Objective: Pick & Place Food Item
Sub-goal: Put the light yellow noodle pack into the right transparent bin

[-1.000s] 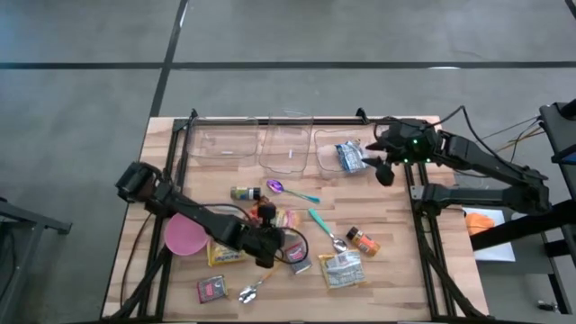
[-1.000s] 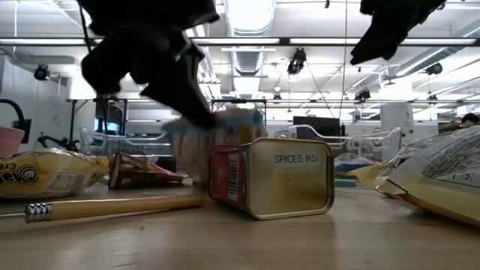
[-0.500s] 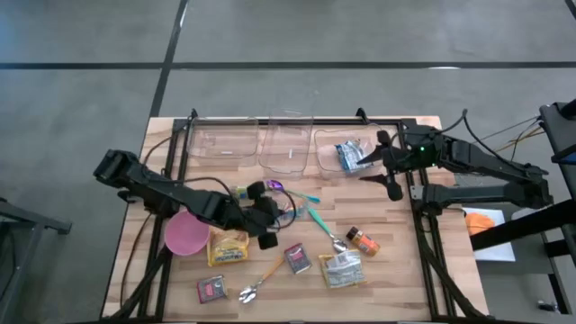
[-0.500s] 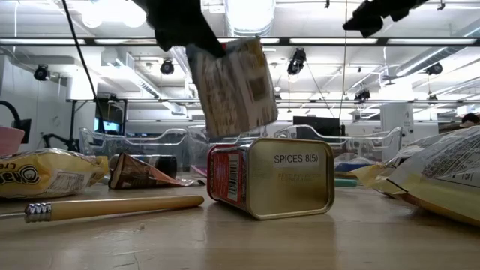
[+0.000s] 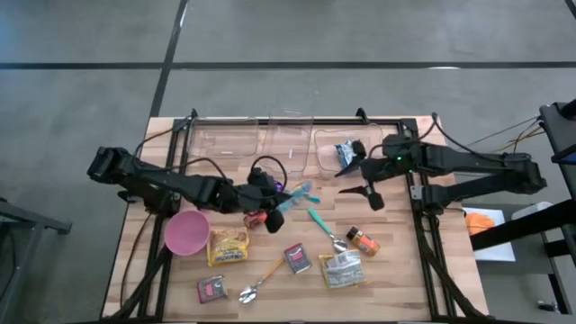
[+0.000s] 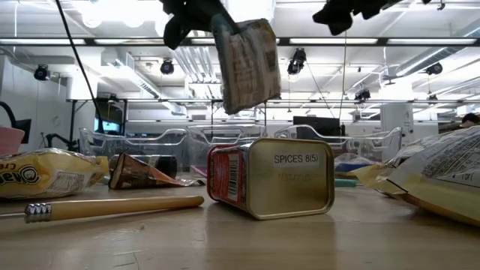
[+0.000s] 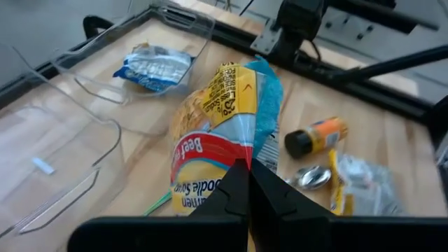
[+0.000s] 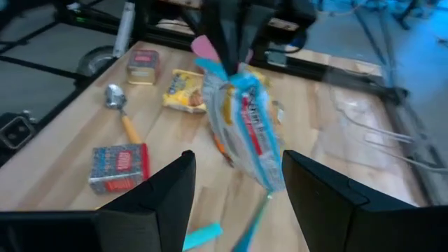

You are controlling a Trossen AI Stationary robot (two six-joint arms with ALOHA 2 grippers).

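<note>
Nearest you in the low view, a red spice tin (image 6: 271,178) lies on its side on the tabletop (image 6: 240,236), with a wooden-handled spoon (image 6: 112,206) to its left and a yellow snack bag (image 6: 45,174) beyond that. At the right edge, another crinkled packet (image 6: 442,176) rests on the wood.

Above the tin, your left pincer (image 5: 267,209) is clamped on the noodle packet (image 7: 220,147), which hangs clear of the tabletop. In the left wrist view you can see the fingers (image 7: 238,196) pinched together on the packet's lower edge. From above, that pincer sits over the middle of the tabletop, just beside a teal spoon (image 5: 310,214).

Your right pincer (image 5: 367,184) hovers farther right, near the table's right rail, with its jaws apart and nothing between them; the right wrist view looks across at the held packet.

On the near half in the high view lie a pink bowl (image 5: 185,233), an orange spice jar (image 5: 363,240) and a clear bag (image 5: 341,269).

At the far edge stand three clear bins (image 5: 220,144); the rightmost bin (image 5: 326,151) holds a blue packet (image 5: 346,154).
</note>
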